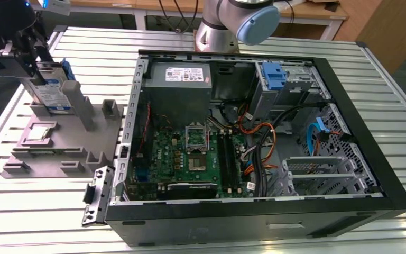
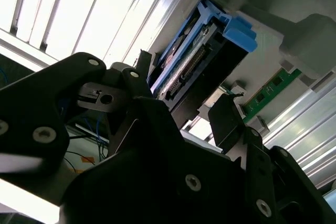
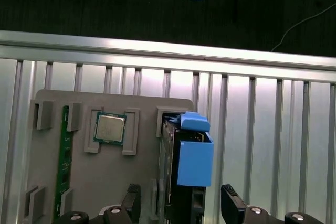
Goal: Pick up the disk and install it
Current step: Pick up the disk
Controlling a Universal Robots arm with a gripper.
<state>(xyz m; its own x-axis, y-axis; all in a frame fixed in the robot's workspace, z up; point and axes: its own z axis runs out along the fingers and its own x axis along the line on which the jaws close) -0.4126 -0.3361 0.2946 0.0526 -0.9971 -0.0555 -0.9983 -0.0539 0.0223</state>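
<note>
**Position.** The disk (image 1: 51,91) stands on edge in a slot of the grey holder (image 1: 55,145), at the exterior view's left. The holder rests on the slatted tabletop (image 1: 40,222), beside the open computer case (image 1: 259,214). A processor (image 3: 110,128) and a memory module (image 3: 64,156) lie in neighbouring recesses of the holder.

**End effector.** In both wrist views the end effector (image 3: 181,199) is open and straddles the disk (image 3: 189,163). One finger (image 3: 131,200) stands on each side, with a gap visible between pad and drive. Nothing is held.

**Handling characteristics (assessed).**
- The drive is probably a stiff metal body, dense for its size. It should not deform under clamping.
- Its metal faces are likely smooth and may slip under a light grip.
- The blue bracket is plastic and probably flexes, so its projecting tab is a poor place to grip.
- The connector edge (image 2: 184,69) is exposed and should not bear load.
- The mechanism is likely sensitive to shock.

**Recommended hold (assessed).** Clamp across the two broad faces, above the holder slot and close to the mid-line. This keeps the drive from pivoting between the pads.
</note>
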